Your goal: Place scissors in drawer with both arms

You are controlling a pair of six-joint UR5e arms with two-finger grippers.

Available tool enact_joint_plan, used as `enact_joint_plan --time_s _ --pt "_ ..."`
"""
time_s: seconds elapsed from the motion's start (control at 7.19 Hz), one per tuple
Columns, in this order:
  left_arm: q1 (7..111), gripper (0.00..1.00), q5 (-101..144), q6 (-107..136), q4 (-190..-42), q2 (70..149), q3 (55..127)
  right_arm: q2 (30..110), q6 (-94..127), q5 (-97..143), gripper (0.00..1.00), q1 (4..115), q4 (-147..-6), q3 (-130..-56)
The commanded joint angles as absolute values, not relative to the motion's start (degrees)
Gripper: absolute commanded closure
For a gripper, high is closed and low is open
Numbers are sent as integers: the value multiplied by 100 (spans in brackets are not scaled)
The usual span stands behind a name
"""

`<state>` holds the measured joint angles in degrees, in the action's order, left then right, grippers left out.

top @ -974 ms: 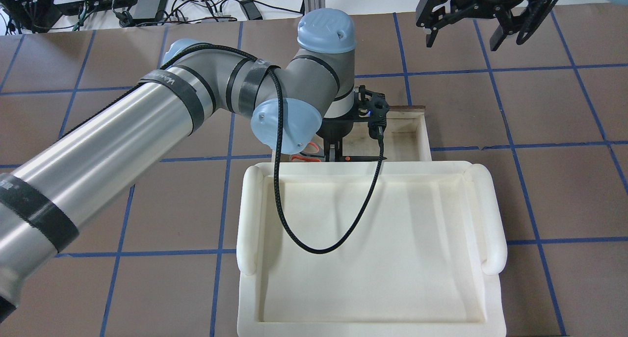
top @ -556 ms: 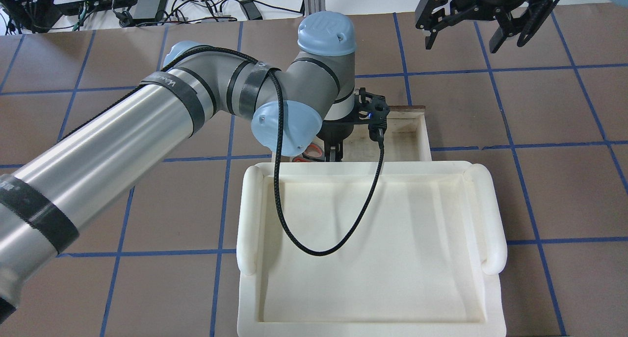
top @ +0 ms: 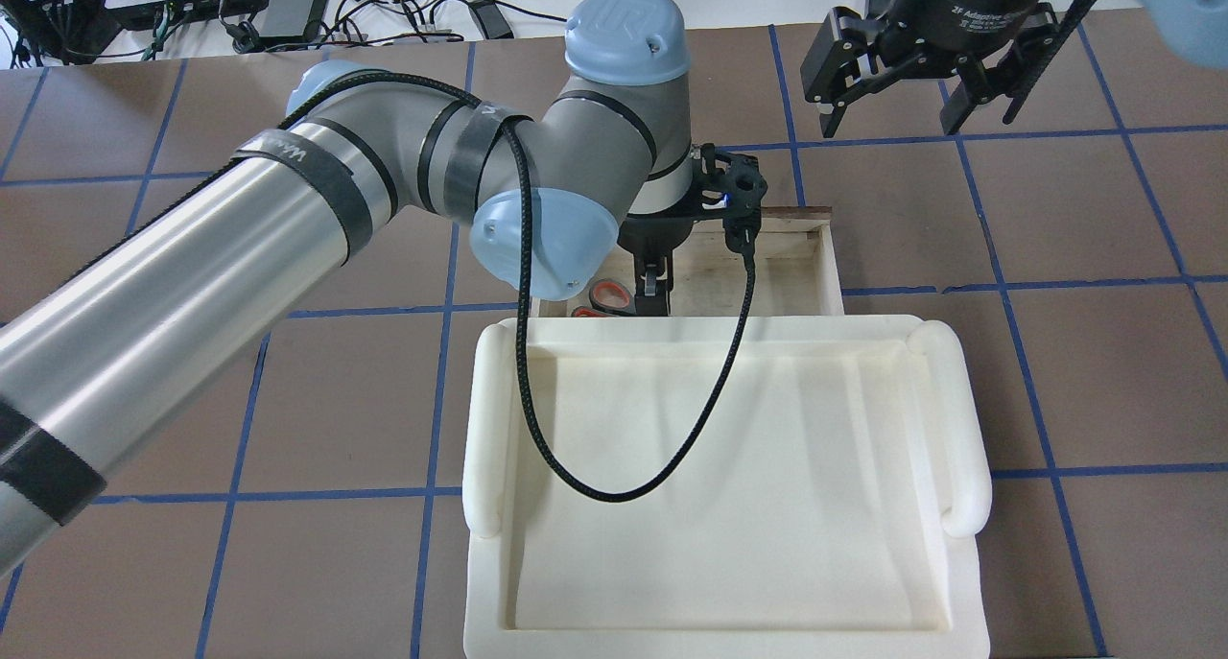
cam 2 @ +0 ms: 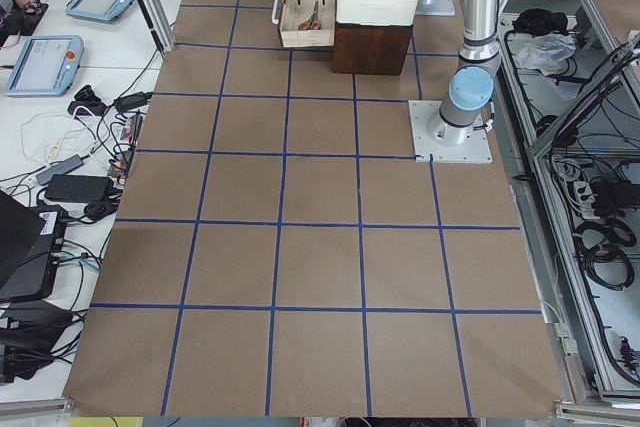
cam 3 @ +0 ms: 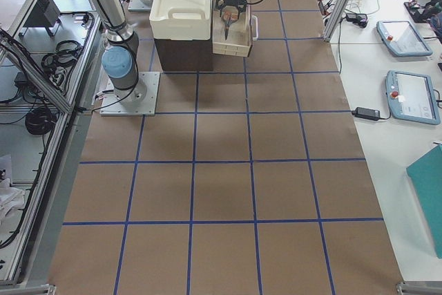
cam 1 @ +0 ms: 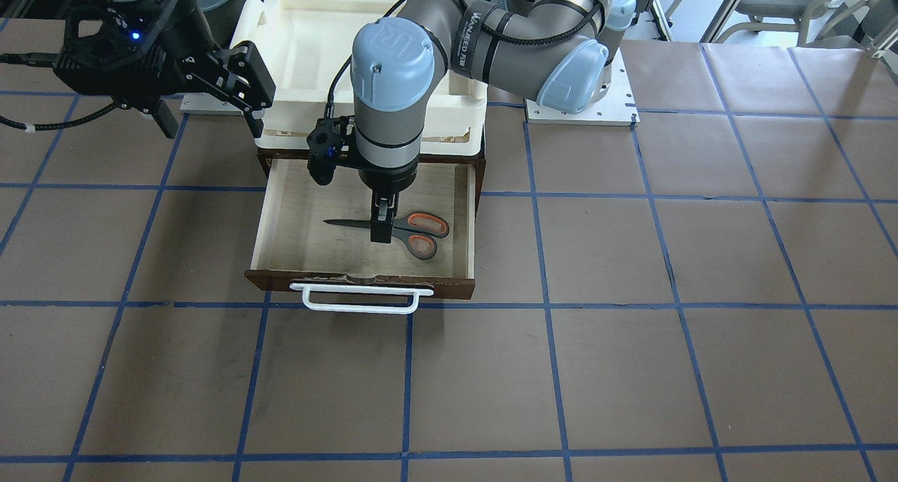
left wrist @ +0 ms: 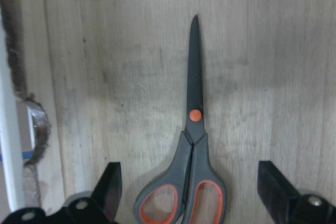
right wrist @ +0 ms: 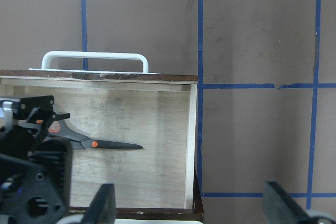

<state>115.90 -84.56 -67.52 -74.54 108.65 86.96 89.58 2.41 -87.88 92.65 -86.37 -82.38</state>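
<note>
Inside the drawer [cam 1: 365, 284], scissors [left wrist: 195, 129] lie flat along its width, handles between my left gripper's [cam 1: 381, 228] spread fingers [left wrist: 111, 180]; right gripper [top: 890, 112], spread too, hangs above the drawer's right end.

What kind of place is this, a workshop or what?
Probably a robotics lab: a left arm and right arm bolted to a table gridded in blue tape, teach pendants and cables alongside.

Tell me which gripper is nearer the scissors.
Left. The left gripper hangs open right above the scissors inside the drawer, a finger on either side of the handles. The right gripper hovers open outside the drawer, off to its side.
</note>
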Motion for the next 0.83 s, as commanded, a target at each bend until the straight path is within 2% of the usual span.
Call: enact_joint_plan --time_s 0.0,0.42,0.7 --pt "11270 8 -8456 -6245 -8047 10452 8063 8965 220 -8833 0 9272 -8640 -8314" --pt "10479 8 -8489 -5462 -8657 9793 7989 8965 281 -8833 0 9272 -8596 -8323" --pt "10040 8 -8771 -3494 -8946 9362 8024 8965 290 -8842 0 9272 -8596 -8323"
